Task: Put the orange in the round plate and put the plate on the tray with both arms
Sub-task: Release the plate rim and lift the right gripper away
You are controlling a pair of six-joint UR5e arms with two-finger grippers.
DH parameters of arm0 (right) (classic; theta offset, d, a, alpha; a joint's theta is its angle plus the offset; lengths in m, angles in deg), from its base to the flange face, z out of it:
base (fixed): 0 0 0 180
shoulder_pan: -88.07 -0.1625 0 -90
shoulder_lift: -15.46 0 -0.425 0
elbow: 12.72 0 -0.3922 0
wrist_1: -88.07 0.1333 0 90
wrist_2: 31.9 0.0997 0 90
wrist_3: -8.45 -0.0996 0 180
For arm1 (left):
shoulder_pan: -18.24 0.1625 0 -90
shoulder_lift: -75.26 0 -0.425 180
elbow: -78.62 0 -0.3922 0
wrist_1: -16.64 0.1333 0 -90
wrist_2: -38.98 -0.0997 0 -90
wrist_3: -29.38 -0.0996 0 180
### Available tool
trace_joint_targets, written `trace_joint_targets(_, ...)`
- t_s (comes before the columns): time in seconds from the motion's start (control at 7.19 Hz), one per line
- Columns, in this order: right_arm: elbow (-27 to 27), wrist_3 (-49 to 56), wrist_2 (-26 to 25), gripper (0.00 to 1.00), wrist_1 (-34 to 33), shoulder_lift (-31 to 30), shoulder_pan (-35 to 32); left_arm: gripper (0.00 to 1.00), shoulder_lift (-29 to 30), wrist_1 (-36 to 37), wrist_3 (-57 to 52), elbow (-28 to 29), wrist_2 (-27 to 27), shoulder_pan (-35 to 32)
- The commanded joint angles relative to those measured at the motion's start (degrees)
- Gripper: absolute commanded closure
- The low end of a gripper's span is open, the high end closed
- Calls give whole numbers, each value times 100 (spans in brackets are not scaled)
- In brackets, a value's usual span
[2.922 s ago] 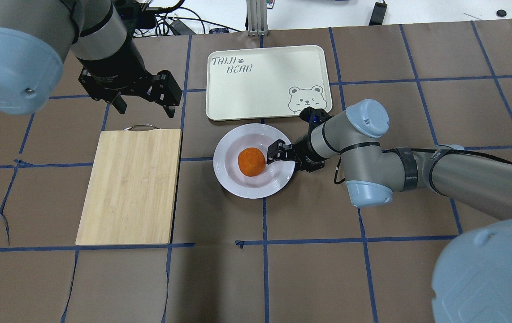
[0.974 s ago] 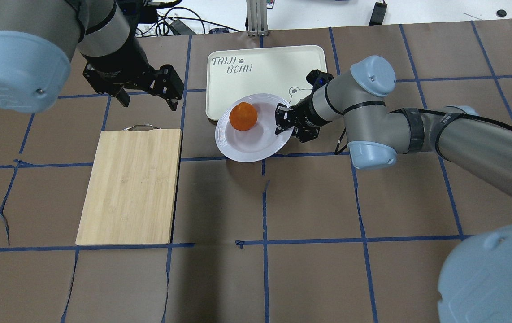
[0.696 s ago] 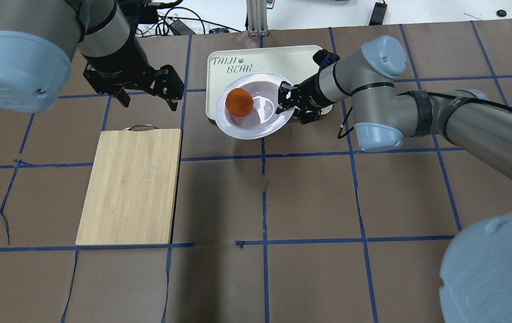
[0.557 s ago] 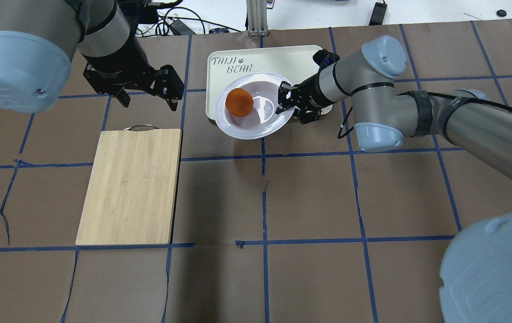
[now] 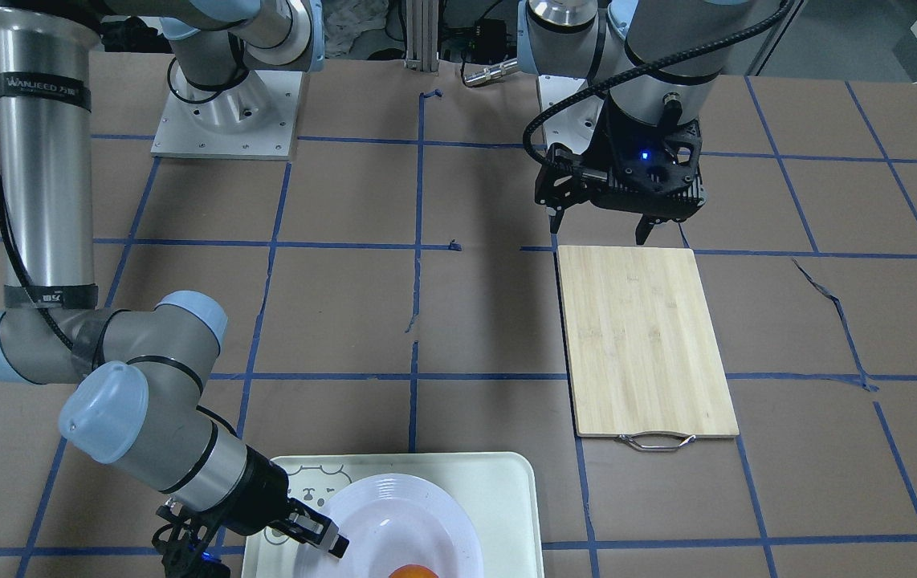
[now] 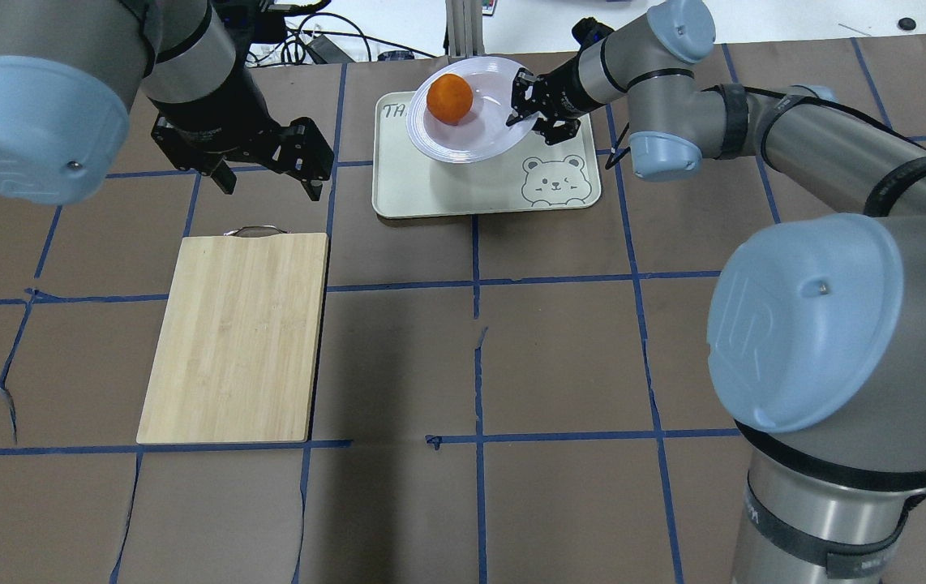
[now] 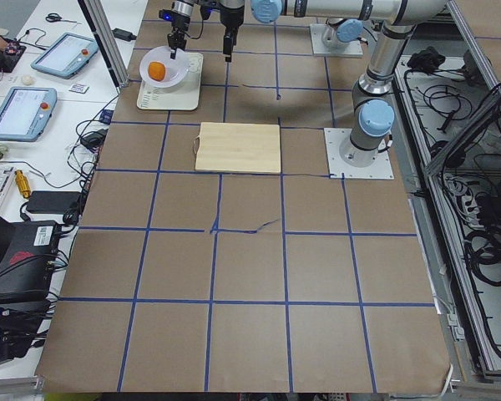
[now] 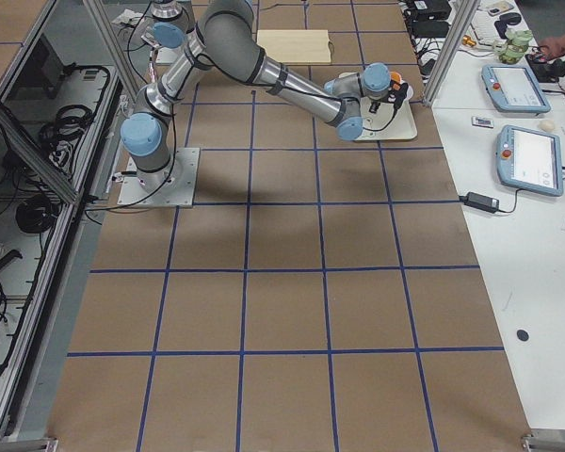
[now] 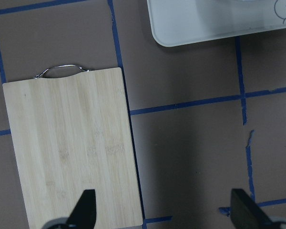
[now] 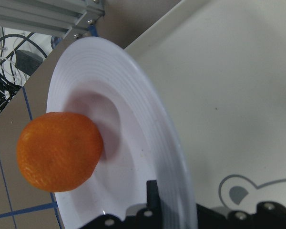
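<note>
Pinched the round plate (image 6: 475, 139) by its ridged rim with the right gripper (image 6: 521, 109), clamped on the side of the rim nearest the bear face (image 6: 548, 180). Held the plate raised over the tray (image 6: 447, 193), towards the long edge farthest from the robot and away from the bear-face corner. Carried the orange (image 6: 449, 99) in the plate's sunken centre, on the side away from the right gripper. Hung the left gripper (image 6: 268, 185) high, fingers spread wide and empty, above the tray-side long edge of the cutting board (image 6: 236, 337).
</note>
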Motion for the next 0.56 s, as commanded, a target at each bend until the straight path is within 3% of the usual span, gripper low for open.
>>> trace_joint_targets(0.0, 101, 17, -2, 90, -7, 41, 50, 0, 9, 0, 0, -5, 0, -5)
trace_joint_targets(0.28, 409, -1, 24, 88, -59, -20, 50, 0, 9, 0, 0, -13, 0, 4)
trace_joint_targets(0.42, 436, 8, 7, 61, -68, -29, 50, 0, 18, 0, 0, -13, 0, 4)
